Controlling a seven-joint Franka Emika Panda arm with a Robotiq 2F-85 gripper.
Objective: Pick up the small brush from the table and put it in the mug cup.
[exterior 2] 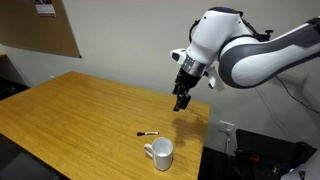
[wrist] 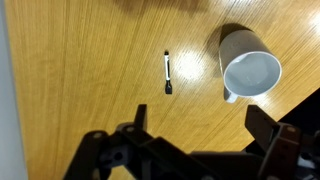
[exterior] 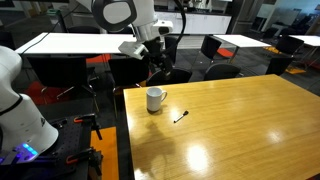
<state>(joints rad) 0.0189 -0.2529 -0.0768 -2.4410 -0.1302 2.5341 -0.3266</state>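
Note:
The small brush, a thin white stick with a thicker black end, lies flat on the yellowish wood table. It shows in both exterior views too. The white mug cup stands upright and empty just beside it, also seen from outside. My gripper hovers well above the table, open, nothing between its fingers; in an exterior view it hangs above and behind the brush.
White-topped tables with dark chairs stand behind the wood table. The robot's white base sits at the table's side. The table edge runs close to the mug.

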